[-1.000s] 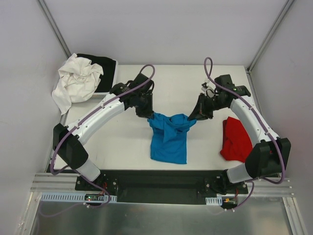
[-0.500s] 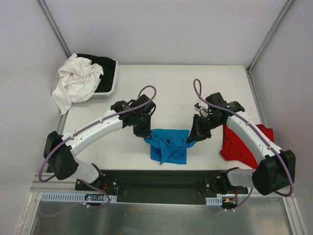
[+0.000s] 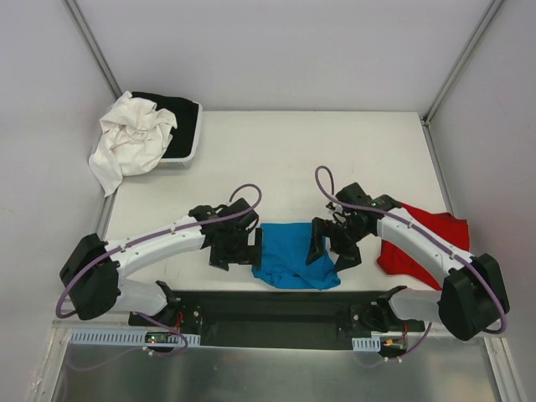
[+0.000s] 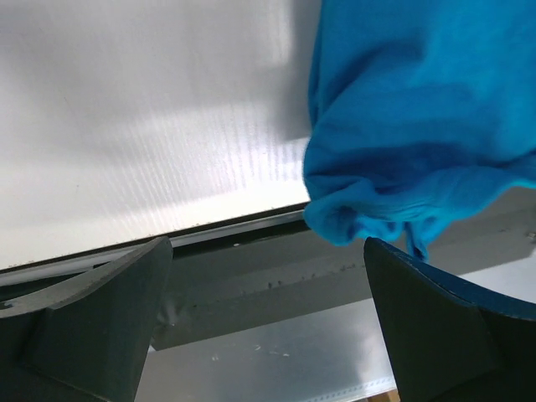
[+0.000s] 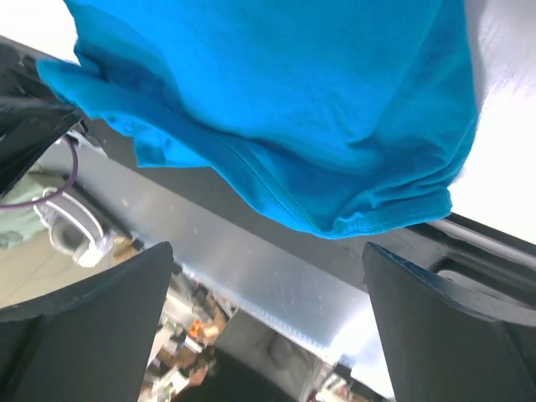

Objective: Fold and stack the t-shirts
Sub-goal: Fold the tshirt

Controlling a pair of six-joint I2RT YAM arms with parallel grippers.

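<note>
Left tool [image 4: 266, 244]: jaws spread as wide as they go, nothing between them. Both fingers [image 4: 92, 327] hang free above the surface. Right tool [image 5: 266, 248]: the same, jaws far apart and holding nothing.

Blue t-shirt [image 3: 293, 258]: lies between my two tools, just right of the left one and just left of the right one. From above I cannot tell whether either tool touches it. In both wrist views the cloth sits ahead of the fingers, not between them. It is a loosely folded bundle, wider than it is deep. Its long axis runs left to right, along the near edge of the surface. I cannot tell which way the neck points. Its near fold sags over that edge and overlaps the dark frame rail [image 4: 251, 280] below.

Red t-shirt [image 3: 423, 239]: crumpled, to the right of my right tool, partly under the right forearm. Its outer side lies close to the right edge of the surface. Its orientation is not readable.

Beyond both tools the white surface runs on to its far edge. Far to the left of my left tool, a white cloth [image 3: 130, 142] is heaped beside a black cloth [image 3: 180, 113] on a tray [image 3: 191, 155]. The white cloth spills over the left edge.
</note>
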